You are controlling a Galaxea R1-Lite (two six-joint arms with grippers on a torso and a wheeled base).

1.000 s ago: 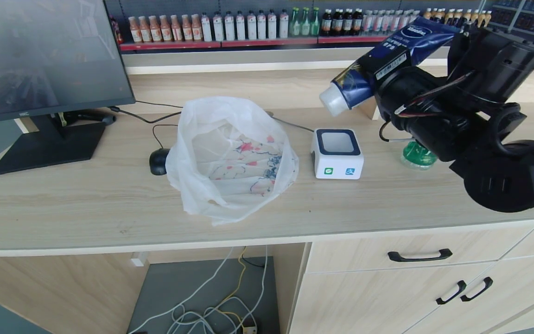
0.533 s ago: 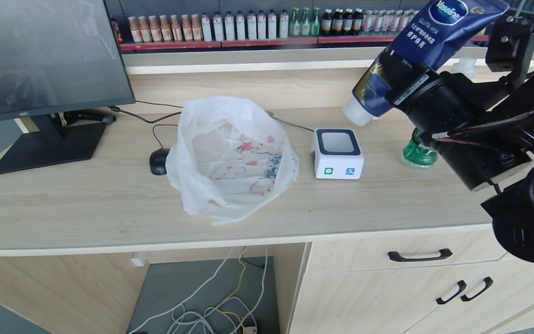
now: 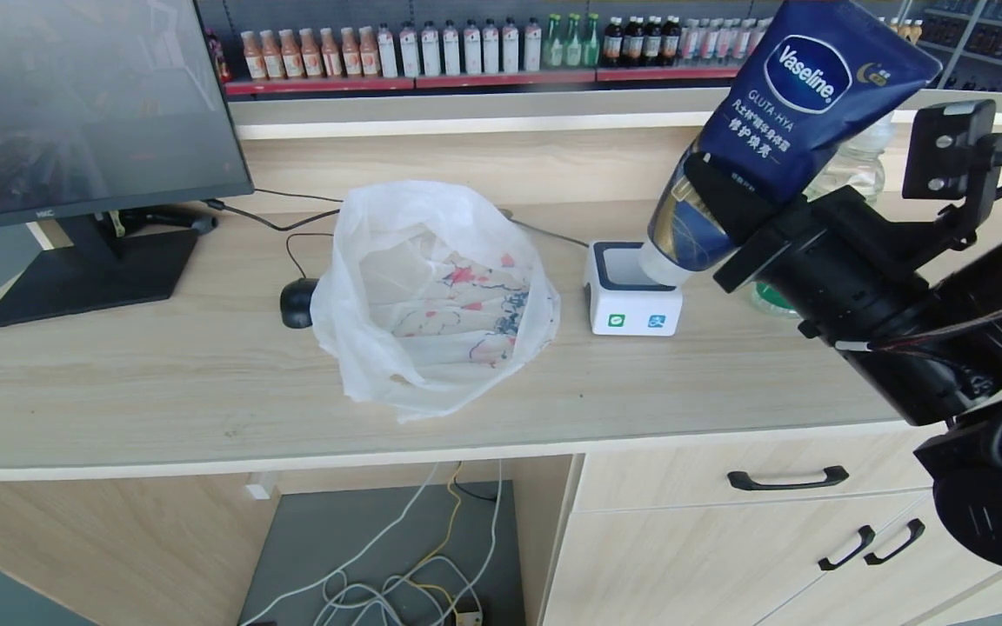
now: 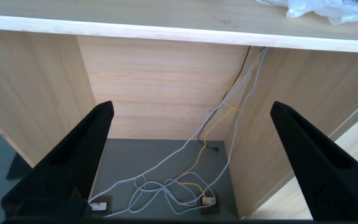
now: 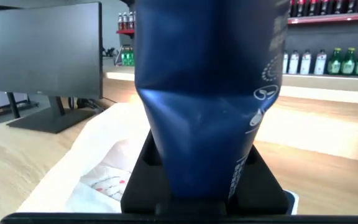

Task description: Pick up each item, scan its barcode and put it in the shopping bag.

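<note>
Black and spread wide, our left gripper (image 4: pixel 191 106) hung empty in front of the counter (image 3: pixel 162 382), facing the cables (image 4: pixel 160 186) under it. On top, the white shopping bag (image 3: pixel 436 296) sat open and had not moved, nor had the scanner (image 3: pixel 631 309) just to its right. What had changed was the blue tube (image 3: pixel 779 113). A second earlier it lay at a slant, high and to the right of the scanner. It then swung steeply cap-down until its white cap hung close over the right edge of the scanner's window. Our right gripper (image 3: pixel 718 217) stayed clamped around the tube's lower body, near the cap. We judged that the scan was being attempted, with bagging still to come and the green bottle (image 3: pixel 766 300) behind the arm waiting its turn.
</note>
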